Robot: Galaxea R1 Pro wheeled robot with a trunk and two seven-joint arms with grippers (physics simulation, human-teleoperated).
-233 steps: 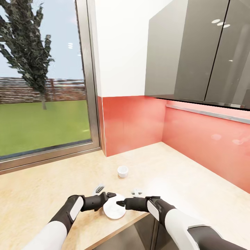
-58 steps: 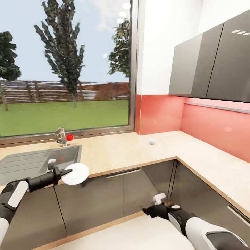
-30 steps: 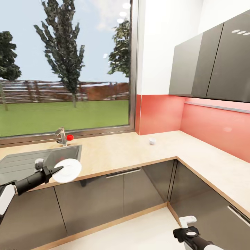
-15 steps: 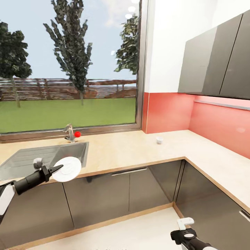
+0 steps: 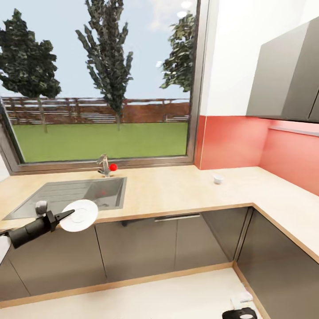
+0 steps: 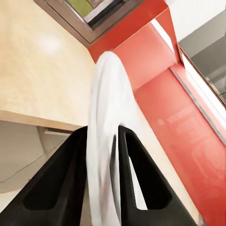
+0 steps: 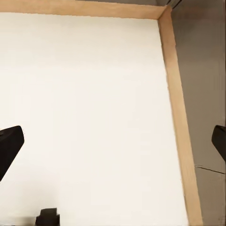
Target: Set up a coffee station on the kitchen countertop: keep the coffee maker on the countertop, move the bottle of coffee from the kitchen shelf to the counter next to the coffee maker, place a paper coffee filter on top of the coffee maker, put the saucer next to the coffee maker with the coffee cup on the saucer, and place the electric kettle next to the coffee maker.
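Left gripper [image 5: 62,216] clamps one saucer [image 5: 79,215] by its rim, held in the air in front of the grey cabinet fronts, overlapping the counter edge near the sink [image 5: 66,197]. In the left wrist view both black fingers [image 6: 66,179] press against the saucer [image 6: 106,141] from either side, plate edge-on between them, so jaws are closed to plate thickness.

Right gripper [image 5: 239,310] sits low at the bottom of the head view, over the white floor [image 5: 155,297]. In the right wrist view its two fingertips [image 7: 9,146] sit at opposite edges of the picture, jaws spread wide, nothing between them; white floor [image 7: 94,103] and a wooden plinth strip [image 7: 179,122] lie beyond.

Counts:
- 1 saucer, in the left gripper.
- 1 coffee cup [image 5: 218,178], upright on the kitchen countertop [image 5: 168,190], near the red backsplash [image 5: 230,141] corner, well apart from the saucer.
- 1 sink, steel, set in the counter, with 1 tap [image 5: 104,165] behind it and a red knob on the tap.
- 1 window [image 5: 97,79] behind the counter, trees and fence outside.
- Dark upper cabinets [image 5: 288,75] on the right wall.

Countertop runs in an L, wrapping to the right under the cabinets.
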